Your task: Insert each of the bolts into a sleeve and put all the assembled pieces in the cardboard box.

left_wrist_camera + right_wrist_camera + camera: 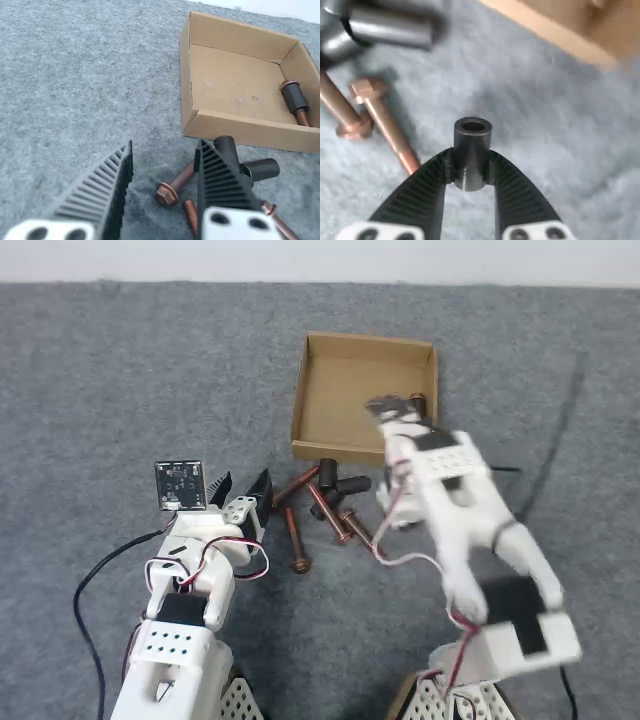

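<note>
The right gripper (470,162) is pinching a black sleeve (472,150) upright between its jaws, holding it over the grey carpet (560,130), with two copper bolts (382,120) lying just beside it and the cardboard box (560,25) showing farther off. The left gripper (162,172) is hanging with its jaws spread wide over the loose pile, where a bolt head (166,193) is lying between them and two spare sleeves (262,169) are resting just in front of the box wall. Inside the box, one assembled piece (295,102) is lying against a side wall.
</note>
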